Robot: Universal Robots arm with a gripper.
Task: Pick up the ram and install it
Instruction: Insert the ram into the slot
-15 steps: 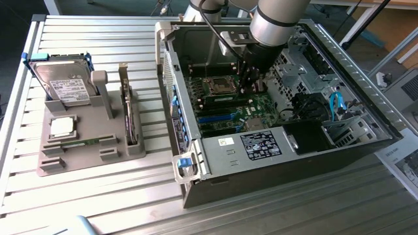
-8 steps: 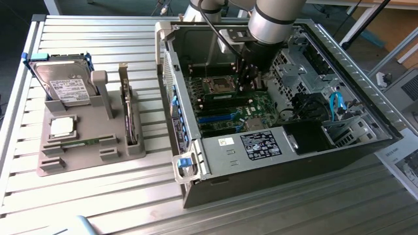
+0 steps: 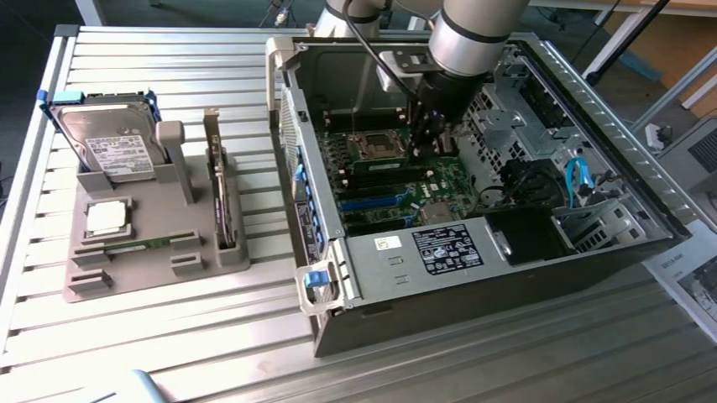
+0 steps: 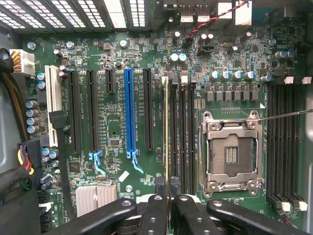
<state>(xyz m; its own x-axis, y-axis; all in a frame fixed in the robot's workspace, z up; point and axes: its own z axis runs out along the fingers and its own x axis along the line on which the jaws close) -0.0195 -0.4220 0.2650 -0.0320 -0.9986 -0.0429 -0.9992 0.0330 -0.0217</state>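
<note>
Nothing legible. White printed label [image 3: 114, 158] on the hard drive [image 3: 79, 126], black label [image 3: 448, 249] and small white sticker [image 3: 388, 243] on the computer case's metal cover [image 3: 381, 270], printed sheet [image 3: 697, 285] at the exterior view's right: print too small to read.

ram [image 4: 165, 127] on edge between my fingers [image 4: 155, 213], at the end one of the memory slots [image 4: 188, 132] straight under my gripper [image 4: 167, 188] | processor socket [image 4: 231, 152] just beyond those slots on one side of me, expansion slots [image 4: 128, 110] on the other, all on the motherboard [image 4: 112, 117] beneath me | parts tray [image 3: 90, 290] well away from me, outside the case [image 3: 610, 117], toward the exterior view's left
</note>
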